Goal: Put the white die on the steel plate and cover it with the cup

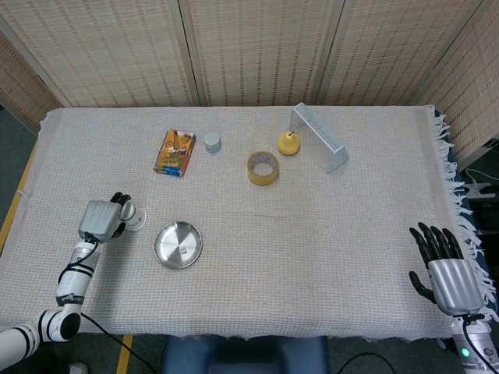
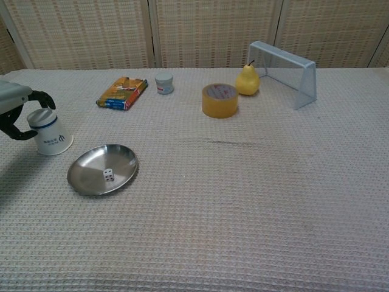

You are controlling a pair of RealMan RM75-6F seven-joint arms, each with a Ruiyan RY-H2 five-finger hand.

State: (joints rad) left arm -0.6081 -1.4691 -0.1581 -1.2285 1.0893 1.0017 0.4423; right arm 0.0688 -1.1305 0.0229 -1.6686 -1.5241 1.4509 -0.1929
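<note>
While the white die [image 2: 108, 174] lay inside the steel plate [image 2: 124, 159], a little right of its middle, the cup [image 2: 50, 132] stood mouth-down on the cloth just beside the plate, up and to the left of it, not touching the rim so far as the chest view showed. From overhead the die was only a pale speck on the plate [image 1: 168, 254], and the cup [image 1: 134, 219] showed as a white round partly hidden by the hand.

At the cup's upturned base was the left hand [image 2: 17, 108]. Its dark fingers [image 2: 44, 98] curled over the top edge and another finger hooked round the near side, so they wrapped the upper part of the cup; whether they pressed firmly on it could not be told. The cup rested on the table, not lifted. In the head view the left hand [image 1: 100, 220] sat directly left of the cup, well apart from the die.

Far off at the near right corner of the table, the right hand [image 1: 444, 269] was held palm-down with its fingers spread apart, holding nothing.

Further back on the cloth [image 1: 312, 249] lay an orange packet [image 2: 123, 92], a small jar [image 2: 163, 83] just to its right, a roll of yellow tape [image 2: 219, 100], a pear [image 2: 247, 80] and a little white goal frame [image 2: 285, 72] next to the pear.
</note>
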